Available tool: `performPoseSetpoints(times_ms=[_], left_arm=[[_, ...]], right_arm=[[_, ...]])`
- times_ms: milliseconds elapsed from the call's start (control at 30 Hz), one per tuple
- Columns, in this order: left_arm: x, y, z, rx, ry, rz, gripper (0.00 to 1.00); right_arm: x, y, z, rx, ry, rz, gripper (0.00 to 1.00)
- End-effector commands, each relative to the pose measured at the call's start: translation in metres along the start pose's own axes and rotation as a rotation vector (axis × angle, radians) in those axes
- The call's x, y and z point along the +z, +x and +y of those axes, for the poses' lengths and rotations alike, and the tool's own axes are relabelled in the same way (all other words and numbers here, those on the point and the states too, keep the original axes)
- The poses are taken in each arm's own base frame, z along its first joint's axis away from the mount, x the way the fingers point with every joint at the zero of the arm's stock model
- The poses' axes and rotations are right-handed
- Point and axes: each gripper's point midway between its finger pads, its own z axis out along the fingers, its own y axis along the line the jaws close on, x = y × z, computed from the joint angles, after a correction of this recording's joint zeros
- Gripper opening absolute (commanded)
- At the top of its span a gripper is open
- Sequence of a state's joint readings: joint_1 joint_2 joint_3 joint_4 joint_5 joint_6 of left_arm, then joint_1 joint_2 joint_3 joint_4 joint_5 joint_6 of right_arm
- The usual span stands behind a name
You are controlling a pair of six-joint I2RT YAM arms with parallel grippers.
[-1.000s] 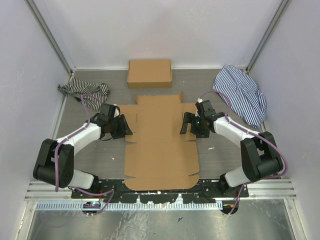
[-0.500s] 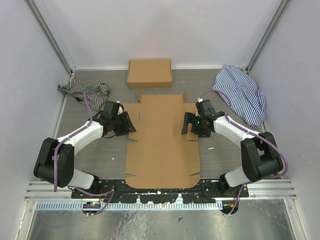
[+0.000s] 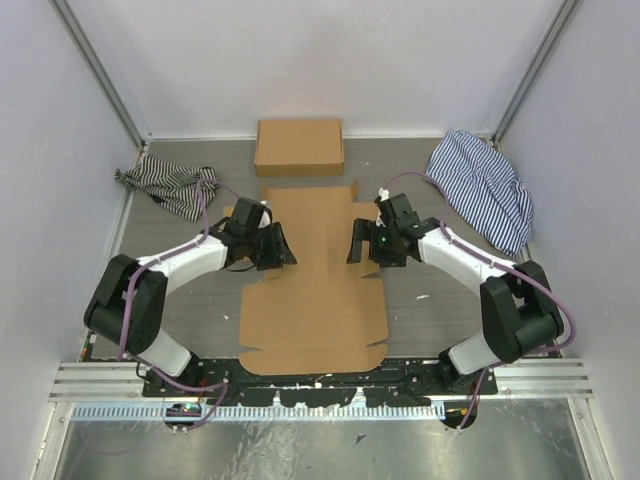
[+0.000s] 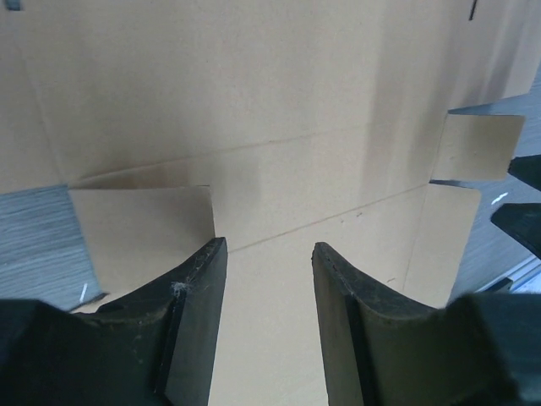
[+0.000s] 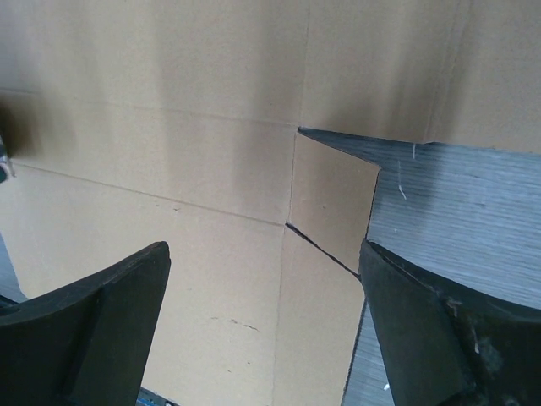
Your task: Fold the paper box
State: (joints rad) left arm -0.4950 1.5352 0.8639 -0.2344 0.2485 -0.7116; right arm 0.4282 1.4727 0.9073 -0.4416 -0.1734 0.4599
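The unfolded paper box, a plain brown die-cut cardboard sheet with flaps, tabs and crease lines, lies spread open on the grey wood-grain table between the two arms. Its far edge is near a low rectangular closed brown cardboard box that stands against the back wall, and its near edge is close to the arm bases. The black two-finger left gripper sits over the sheet's left side, about midway along its length, and the black two-finger right gripper sits over the right side opposite it, the two facing each other across the middle panel. In the left wrist view the left gripper has its jaws partly apart with nothing between them. Bare cardboard shows through the gap, and a small square side flap lies just beside one finger. In the right wrist view the right gripper has its jaws spread wide and holds nothing. Its fingers straddle the sheet's edge, where a small flap is cut free along a slit and borders the bare grey table. A crumpled black-and-white striped cloth lies at the far left of the table, and a larger blue-and-white striped cloth lies at the far right, both clear of the sheet.
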Motion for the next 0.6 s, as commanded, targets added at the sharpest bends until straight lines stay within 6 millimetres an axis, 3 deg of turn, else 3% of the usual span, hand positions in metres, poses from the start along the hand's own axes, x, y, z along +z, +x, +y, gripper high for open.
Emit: performPoseSetpoints(times_ms=[0,433,500,567], left_arm=[[0.014,0.002,-0.006,-0.008,0.027,0.024,0.52],[0.049,0.024,0.019,-0.042,-0.004,0.098,0.51],[0.051,0.027,0.021,-0.046,-0.005,0.109,0.51],[0.052,0.028,0.022,-0.049,-0.006,0.113,0.50]], right_arm=[[0.001,-0.020,0.021,-0.007,-0.063,-0.047,0.98],[-0.001,-0.029,0.055,-0.053,-0.137,-0.051,0.98],[0.002,-0.030,0.056,-0.054,-0.130,-0.047,0.98],[0.005,-0.030,0.045,-0.031,-0.062,-0.049,0.98]])
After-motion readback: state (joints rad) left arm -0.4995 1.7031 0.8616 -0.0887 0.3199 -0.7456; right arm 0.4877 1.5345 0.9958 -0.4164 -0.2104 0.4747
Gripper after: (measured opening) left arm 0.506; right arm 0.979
